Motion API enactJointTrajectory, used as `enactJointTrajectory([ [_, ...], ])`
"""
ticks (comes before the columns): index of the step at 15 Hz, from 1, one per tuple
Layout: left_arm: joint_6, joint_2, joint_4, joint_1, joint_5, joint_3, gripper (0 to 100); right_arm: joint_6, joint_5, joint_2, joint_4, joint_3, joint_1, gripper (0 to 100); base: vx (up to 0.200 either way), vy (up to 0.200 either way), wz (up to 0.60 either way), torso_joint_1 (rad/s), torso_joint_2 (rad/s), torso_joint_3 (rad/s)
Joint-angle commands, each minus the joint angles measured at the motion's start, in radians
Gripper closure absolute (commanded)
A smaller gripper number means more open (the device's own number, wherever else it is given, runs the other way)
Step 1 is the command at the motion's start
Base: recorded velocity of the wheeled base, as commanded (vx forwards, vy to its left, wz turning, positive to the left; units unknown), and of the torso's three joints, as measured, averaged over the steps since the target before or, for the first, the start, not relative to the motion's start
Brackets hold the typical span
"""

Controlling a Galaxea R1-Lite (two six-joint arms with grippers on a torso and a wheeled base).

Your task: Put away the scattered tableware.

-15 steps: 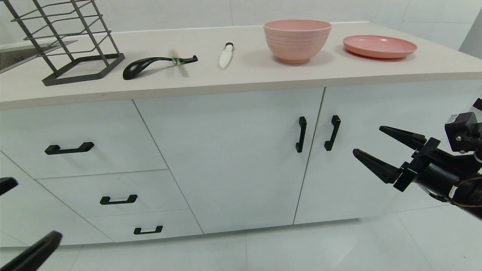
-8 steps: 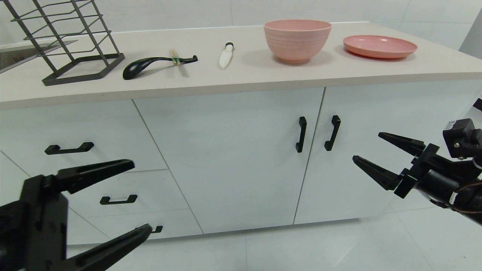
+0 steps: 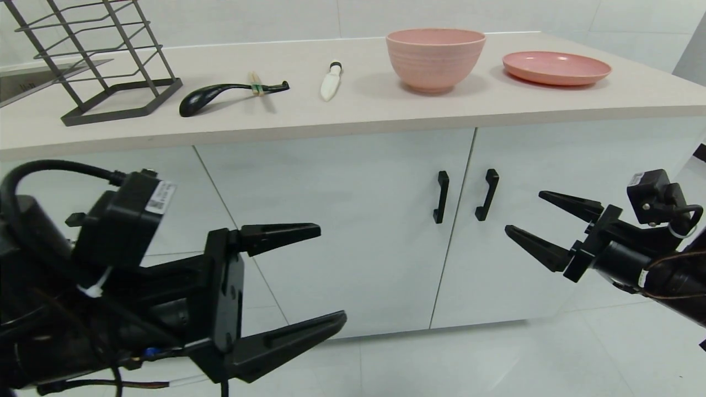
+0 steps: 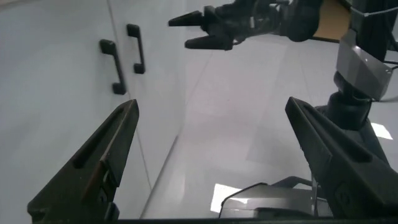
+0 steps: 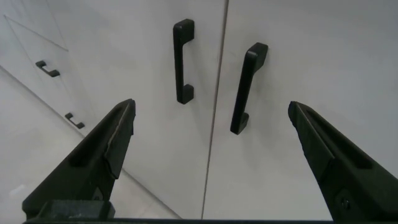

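Observation:
On the beige counter [image 3: 342, 116] lie a black spoon [image 3: 220, 95], a pair of chopsticks [image 3: 256, 84], a white-sheathed knife [image 3: 331, 81], a pink bowl [image 3: 435, 59] and a pink plate [image 3: 556, 67]. My left gripper [image 3: 325, 275] hangs open and empty, in front of the cabinet, well above counter height. My right gripper [image 3: 527, 220] is open and empty too, pointing at the two black door handles [image 3: 464, 196] of the cabinet; these handles [image 5: 217, 81] face it in the right wrist view. The left wrist view shows the right gripper [image 4: 186, 31] farther off.
A dark wire dish rack [image 3: 94, 60] stands at the counter's left end beside a sink [image 3: 33, 82]. Below are white cabinet doors [image 3: 353, 231] and drawers with black handles [image 3: 101, 218]. White tiled floor [image 3: 496, 358] lies in front.
My left arm has swung to the right from the lower left corner into the foreground. My right gripper has edged slightly left toward the door handles.

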Motion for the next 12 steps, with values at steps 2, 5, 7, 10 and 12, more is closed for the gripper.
enactJointTrajectory([
  [2,0.004,0.260,-0.110,-0.088,-0.003,-0.118,0,-0.004,0.033,0.060,-0.005,-0.032,0.001,0,0.000,0.000,0.00,0.000,0.00,0.000],
  [5,0.021,0.393,-0.144,-0.126,-0.003,-0.241,0,-0.004,0.062,0.070,-0.005,-0.049,-0.005,0,0.000,0.000,0.00,0.000,0.00,0.000],
  [7,0.021,0.475,-0.142,-0.155,-0.004,-0.342,0,-0.012,0.133,0.086,-0.010,-0.052,-0.031,0,0.000,0.000,0.00,0.000,0.00,0.000],
  [10,0.020,0.534,-0.148,-0.209,0.000,-0.402,0,-0.061,0.274,0.122,-0.039,-0.057,-0.103,0,0.000,0.000,0.00,0.000,0.00,0.000],
  [12,0.010,0.551,-0.181,-0.224,0.002,-0.386,0,-0.078,0.295,0.132,-0.040,-0.052,-0.115,0,0.000,0.000,0.00,0.000,0.00,0.000],
])
